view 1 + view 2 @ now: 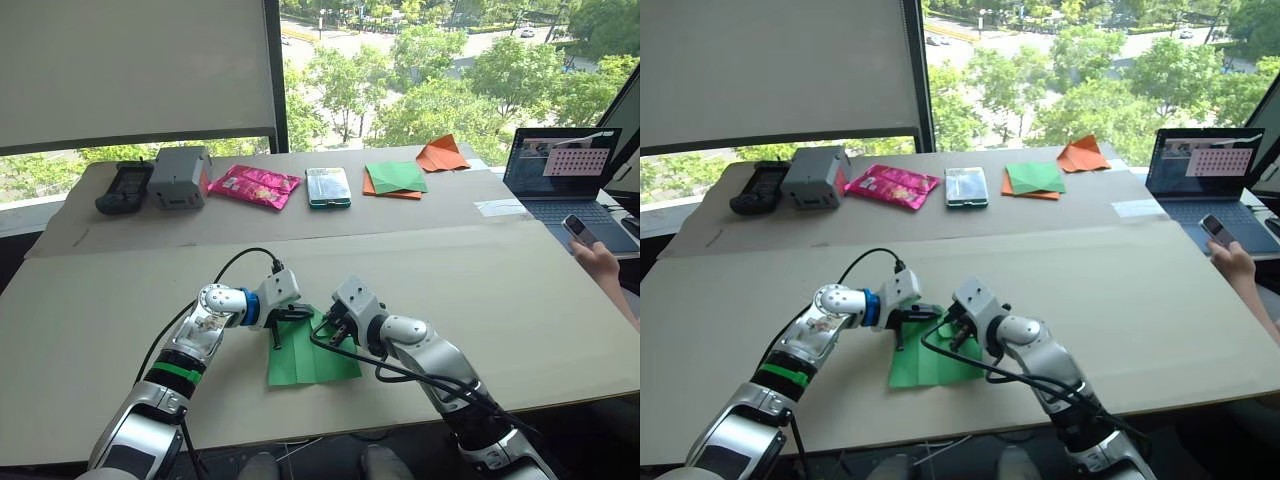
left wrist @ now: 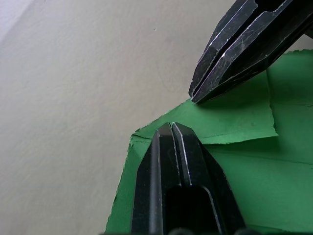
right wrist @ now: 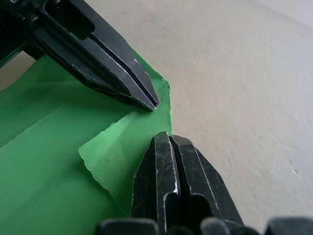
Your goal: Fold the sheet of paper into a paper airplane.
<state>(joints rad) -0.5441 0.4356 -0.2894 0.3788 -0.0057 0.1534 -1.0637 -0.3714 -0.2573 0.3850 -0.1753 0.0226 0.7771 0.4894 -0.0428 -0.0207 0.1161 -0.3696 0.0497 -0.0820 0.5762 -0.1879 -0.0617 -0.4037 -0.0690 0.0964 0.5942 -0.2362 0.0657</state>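
While the sheet of paper (image 1: 305, 358) lies near the table's (image 1: 520, 300) near edge with one far corner turned in, both the left gripper (image 1: 283, 318) and right gripper (image 1: 333, 327), fingers closed together, press that flap, leaving most folds undone.

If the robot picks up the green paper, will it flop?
Probably. The sheet of paper looks thin, with a small flap already folded over, so it would likely bend. Lying flat on the table, it may slide when pushed.
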